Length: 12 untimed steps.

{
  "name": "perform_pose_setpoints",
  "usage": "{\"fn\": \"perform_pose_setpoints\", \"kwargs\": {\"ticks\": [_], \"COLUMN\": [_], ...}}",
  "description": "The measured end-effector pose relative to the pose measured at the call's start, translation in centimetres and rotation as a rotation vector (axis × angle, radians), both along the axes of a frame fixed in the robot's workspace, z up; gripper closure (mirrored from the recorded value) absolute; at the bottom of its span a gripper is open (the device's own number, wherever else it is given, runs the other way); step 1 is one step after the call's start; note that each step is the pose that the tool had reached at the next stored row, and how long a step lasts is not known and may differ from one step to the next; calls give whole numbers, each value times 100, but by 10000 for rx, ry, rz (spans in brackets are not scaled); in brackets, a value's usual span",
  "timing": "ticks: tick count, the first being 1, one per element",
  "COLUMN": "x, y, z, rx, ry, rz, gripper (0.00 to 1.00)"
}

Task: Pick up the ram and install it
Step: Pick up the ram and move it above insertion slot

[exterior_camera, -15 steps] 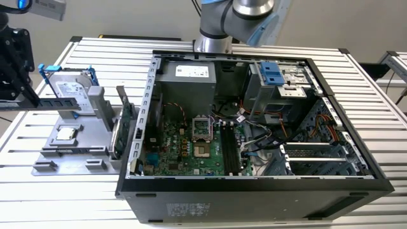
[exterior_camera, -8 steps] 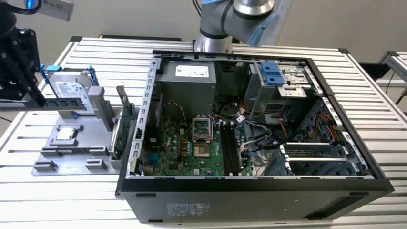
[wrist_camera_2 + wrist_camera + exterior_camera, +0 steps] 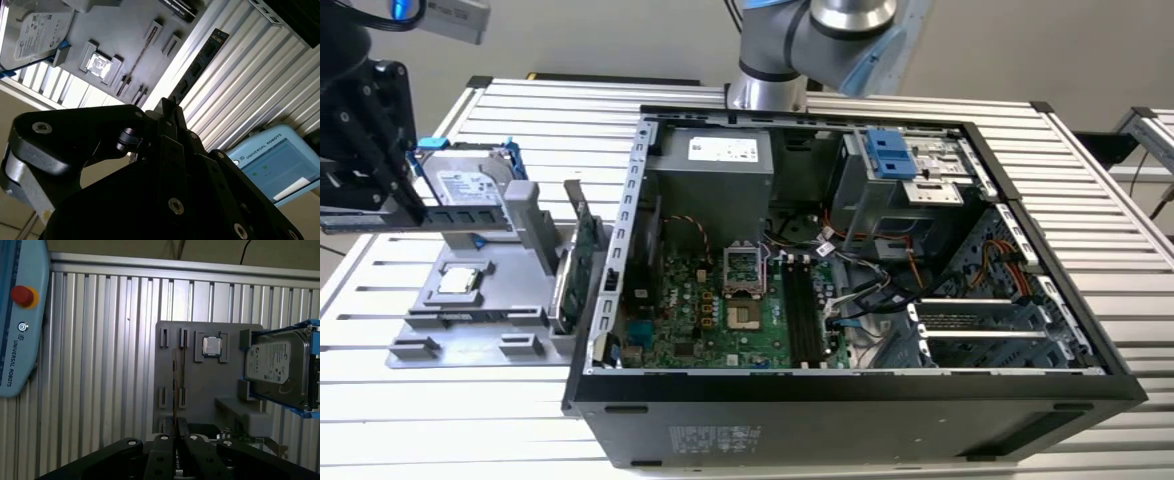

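Okay, the hand (image 3: 175,427) is clamped on the ram (image 3: 199,67) — pickup looks done — but the memory slots (image 3: 801,310) sit empty, so installing's left.

A work table (image 3: 1067,180) of ribbed, silver-grey aluminium slats was seen across the exterior view, its long grooves picked out by even, soft light. At the exterior view's right a second slatted table (image 3: 1154,130) was set just apart from it. Behind both, a plain grey surface (image 3: 614,40) was shown. In the second wrist view a beige floor (image 3: 15,210) was seen past the table's edge. In the first wrist view a dark cable (image 3: 245,252) was laid over a beige strip beyond the slats.
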<state>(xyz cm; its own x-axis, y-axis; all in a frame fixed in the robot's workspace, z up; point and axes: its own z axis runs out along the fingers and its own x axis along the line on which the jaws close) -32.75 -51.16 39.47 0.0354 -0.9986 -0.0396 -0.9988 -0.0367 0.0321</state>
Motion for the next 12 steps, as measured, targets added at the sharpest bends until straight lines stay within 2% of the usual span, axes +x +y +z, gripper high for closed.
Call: {"fn": "perform_pose_setpoints", "kwargs": {"ticks": [12], "x": [174], "y": [0], "z": [0], "rx": [0], "ry": [16], "rz": [-1], "gripper": [100]}}
